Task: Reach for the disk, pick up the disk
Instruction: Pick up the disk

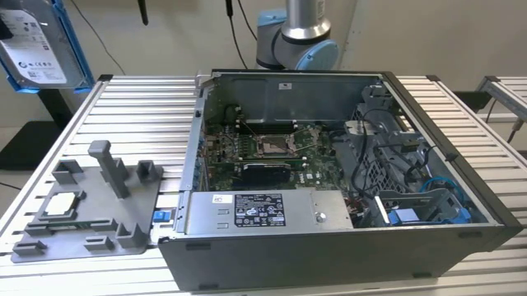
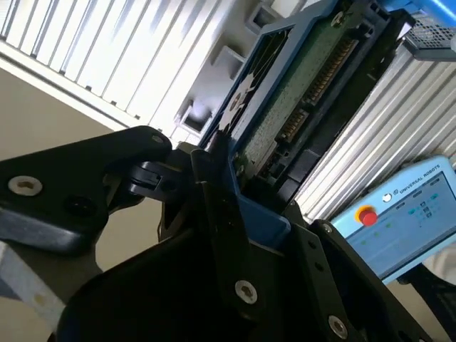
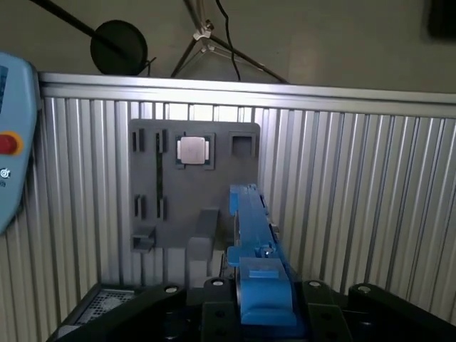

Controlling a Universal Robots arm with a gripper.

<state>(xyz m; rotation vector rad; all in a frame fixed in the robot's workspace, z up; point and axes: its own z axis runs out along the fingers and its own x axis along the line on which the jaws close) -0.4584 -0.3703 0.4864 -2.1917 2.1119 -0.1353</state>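
In the second wrist view the gripper (image 2: 239, 182) has its jaws closed on the blue bracket edge of the disk (image 2: 299, 78), held in the air above the slatted table (image 2: 71, 43); I judge it stiff, dense and shock-sensitive, best gripped on that bracket.

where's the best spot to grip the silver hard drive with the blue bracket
Take the flat silver-grey hard drive by its bright blue plastic bracket at one end, coming edge-on so the fingers close across the thin slab onto its broad flat faces. The gripper holds it that way now.
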